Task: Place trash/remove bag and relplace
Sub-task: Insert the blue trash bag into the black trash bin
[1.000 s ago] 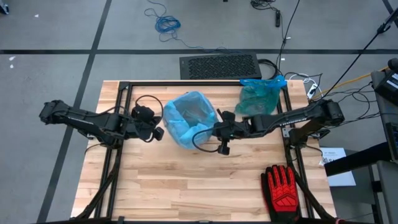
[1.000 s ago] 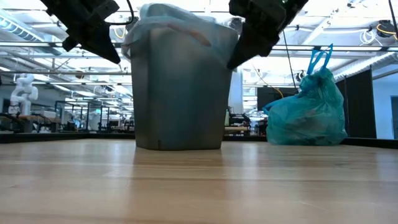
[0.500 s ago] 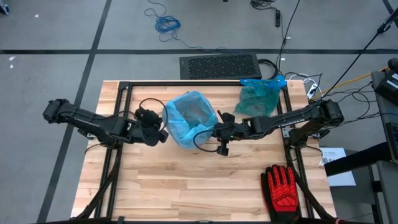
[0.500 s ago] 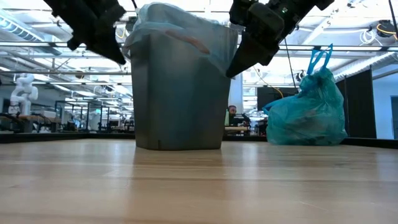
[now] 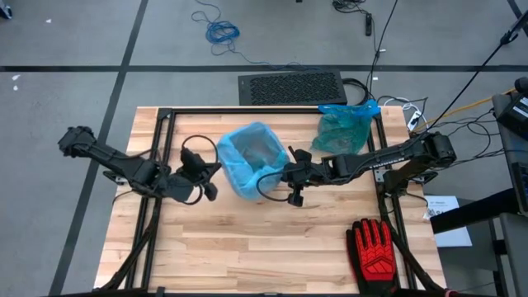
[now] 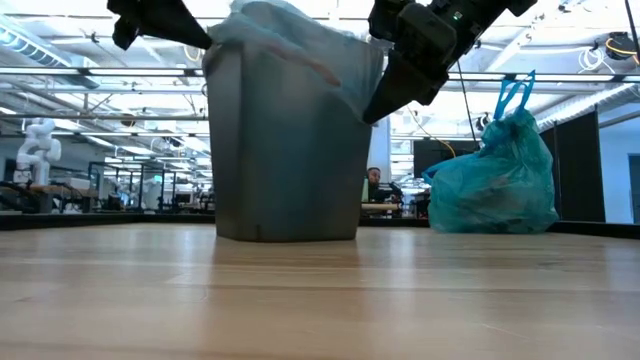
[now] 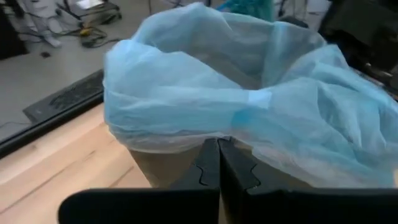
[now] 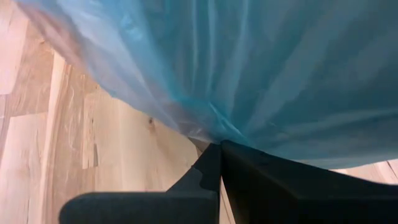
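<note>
A grey bin [image 6: 285,150] stands at the table's middle, lined with a light-blue bag [image 5: 247,147] whose top is turned down over the rim. My left gripper [image 5: 216,180], shut, is at the bin's near-left upper corner [image 6: 200,35], its tips by the bag's overhang [image 7: 205,93]. My right gripper [image 5: 279,175] is shut on the bag's hem on the bin's right side [image 6: 368,112]. The trash is out of view. My left gripper's shut fingertips [image 7: 218,144] reach the lower edge of the bag's turned-down overhang [image 7: 217,132] at the rim, slanting down from the near left. Nothing shows between the fingers; whether they press the film I cannot tell. My right gripper pinches the bag's hanging hem [image 8: 214,138] between its two fingertips, slanting down from the table's right. The film gathers into folds at the tips and runs taut up to the rim [image 6: 355,70].
A tied teal bag [image 5: 342,130] sits full at the far right of the table [image 6: 495,175]. A red-and-black glove [image 5: 375,247] lies at the near right corner. A black mat [image 5: 290,87] lies beyond the far edge. Bare wood spreads across the near half.
My left gripper, shut throughout, has swung from the bin's left side toward the near edge and upward, turning in to the bin's near-left rim. The bag's overhang on the right stays drawn down in my right gripper.
</note>
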Tool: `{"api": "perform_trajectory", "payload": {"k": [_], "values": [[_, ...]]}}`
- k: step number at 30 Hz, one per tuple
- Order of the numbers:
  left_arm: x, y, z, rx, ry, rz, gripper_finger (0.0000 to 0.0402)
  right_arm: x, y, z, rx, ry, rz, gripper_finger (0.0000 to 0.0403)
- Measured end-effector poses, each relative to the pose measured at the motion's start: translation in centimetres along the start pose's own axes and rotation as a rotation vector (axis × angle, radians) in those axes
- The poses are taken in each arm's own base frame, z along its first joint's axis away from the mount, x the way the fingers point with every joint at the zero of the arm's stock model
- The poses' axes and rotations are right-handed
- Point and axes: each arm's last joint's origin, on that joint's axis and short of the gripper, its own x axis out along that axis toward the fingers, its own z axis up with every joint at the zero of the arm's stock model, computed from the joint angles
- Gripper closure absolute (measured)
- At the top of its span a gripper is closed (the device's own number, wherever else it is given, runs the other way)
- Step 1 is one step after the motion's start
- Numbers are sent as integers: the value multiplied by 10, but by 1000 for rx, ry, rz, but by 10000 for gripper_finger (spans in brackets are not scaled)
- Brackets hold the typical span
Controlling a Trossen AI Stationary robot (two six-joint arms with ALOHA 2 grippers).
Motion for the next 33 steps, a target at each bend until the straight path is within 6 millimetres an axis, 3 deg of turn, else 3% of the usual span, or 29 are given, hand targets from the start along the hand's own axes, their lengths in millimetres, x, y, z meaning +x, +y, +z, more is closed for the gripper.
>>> {"api": "perform_trajectory", "payload": {"k": [6, 11, 22, 33], "values": [[-8, -4, -12, -16, 110, -82, 402, 0, 0, 0, -1, 4, 0, 403], [-16, 4, -27, -48, 226, -28, 402, 0, 0, 0, -5, 4, 0, 403], [-28, -13, -7, 14, -5, -73, 402, 0, 1, -1, -11, 4, 2, 403], [6, -5, -7, 55, 22, 112, 402, 0, 1, 0, -11, 3, 2, 403]]}}
